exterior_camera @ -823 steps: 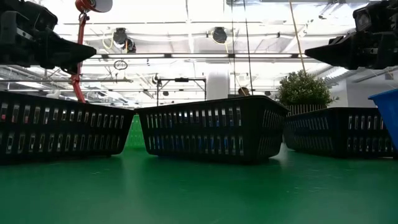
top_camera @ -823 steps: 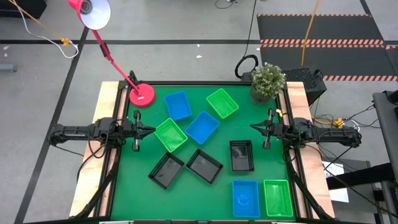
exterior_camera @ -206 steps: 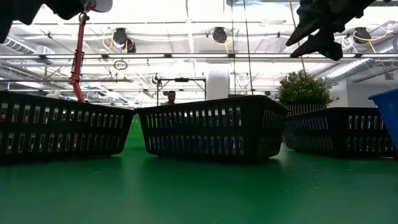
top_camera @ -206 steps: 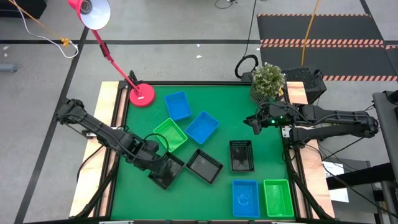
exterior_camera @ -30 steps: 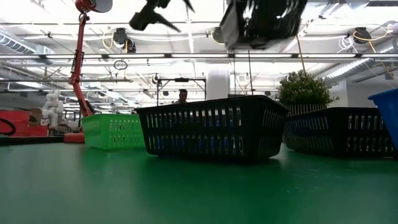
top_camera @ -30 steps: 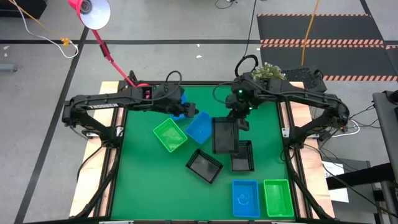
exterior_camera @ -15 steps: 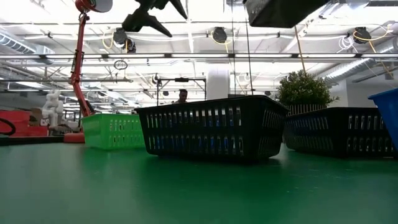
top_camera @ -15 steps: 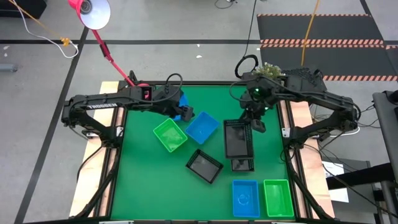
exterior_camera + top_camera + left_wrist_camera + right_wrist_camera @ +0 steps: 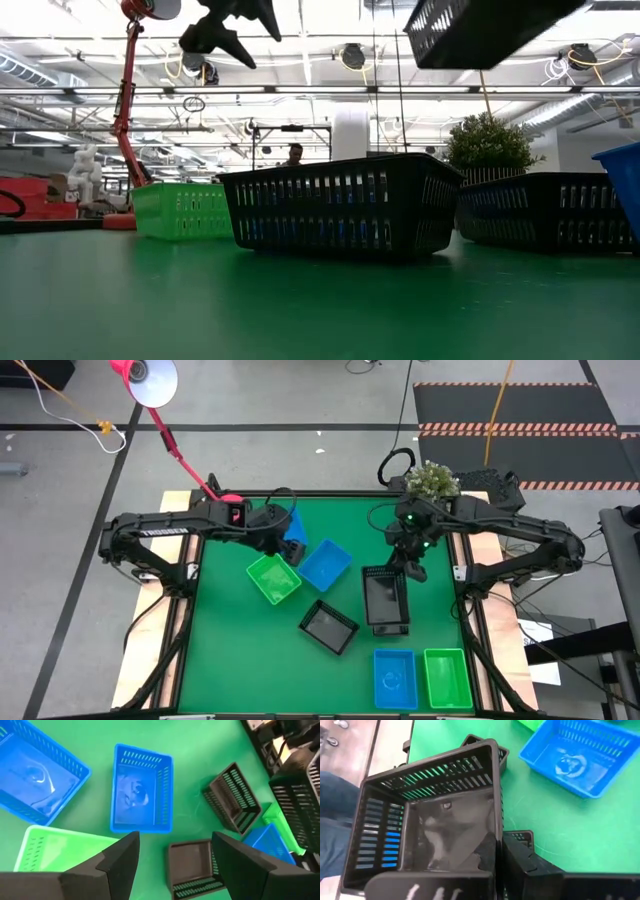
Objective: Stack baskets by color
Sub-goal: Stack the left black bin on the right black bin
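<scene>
My right gripper (image 9: 408,568) is shut on a black basket (image 9: 385,595), which hangs high over the table and over another black basket (image 9: 392,626). A third black basket (image 9: 328,625) rests on its base at mid-table. My left gripper (image 9: 293,548) is open and hovers at the far left over a blue basket (image 9: 287,525), touching nothing. Next to it sit a green basket (image 9: 273,578) and a second blue basket (image 9: 325,565). Another blue basket (image 9: 393,678) and a green basket (image 9: 447,678) stand at the near right. My right gripper holds the black basket by its far short wall (image 9: 435,876), coming at it slanting down from the far side. The fingers' place on the wall is hidden by the wall and the gripper itself. The basket (image 9: 490,30) is lifted clear and tilted, its opening upward.
A pink lamp base (image 9: 228,505) stands at the far left corner and a potted plant (image 9: 432,482) at the far right corner. Bare green mat lies along the near left part of the table (image 9: 230,670).
My right gripper has carried the black basket toward the table's right and near edge and somewhat down, so the basket now hangs over the black basket on the mat. My left gripper has tipped further downward above the far blue basket and stays open.
</scene>
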### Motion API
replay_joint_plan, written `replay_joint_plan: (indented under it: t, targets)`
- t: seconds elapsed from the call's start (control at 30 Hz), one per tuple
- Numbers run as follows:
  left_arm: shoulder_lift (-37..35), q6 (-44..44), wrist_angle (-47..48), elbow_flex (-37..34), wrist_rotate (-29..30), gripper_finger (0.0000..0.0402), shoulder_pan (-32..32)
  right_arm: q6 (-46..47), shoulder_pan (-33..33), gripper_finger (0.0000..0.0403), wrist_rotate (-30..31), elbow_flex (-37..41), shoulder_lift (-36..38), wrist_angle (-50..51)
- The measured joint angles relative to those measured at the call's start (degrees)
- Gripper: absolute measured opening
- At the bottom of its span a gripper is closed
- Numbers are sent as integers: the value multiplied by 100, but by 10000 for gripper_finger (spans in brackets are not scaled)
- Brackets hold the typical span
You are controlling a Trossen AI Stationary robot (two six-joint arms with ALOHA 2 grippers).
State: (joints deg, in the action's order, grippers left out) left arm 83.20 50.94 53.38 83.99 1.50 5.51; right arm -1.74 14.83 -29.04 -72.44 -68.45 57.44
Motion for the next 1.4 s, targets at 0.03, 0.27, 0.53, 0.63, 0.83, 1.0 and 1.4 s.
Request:
replay_joint_plan:
  t: [0.03,0.27,0.53,0.63,0.83,1.0,1.4]
  targets:
    - [0,-25,23,0,0,250,-8,0,0,4,-19,146,47,-106]
    - [0,-37,88,0,2,250,-45,11,-2,4,-420,1171,391,-511]
    - [0,-96,71,0,4,250,-39,89,-2,4,-430,2076,728,-1203]
    - [0,-119,73,0,10,250,-30,146,-2,7,-430,2362,771,-1506]
    - [2,-83,54,0,48,250,-30,93,0,9,-419,2748,772,-2063]
    - [4,-72,45,0,51,250,-30,103,91,10,-409,2980,770,-2208]
    - [4,11,40,0,160,250,-30,-328,403,10,-406,3095,770,-2228]
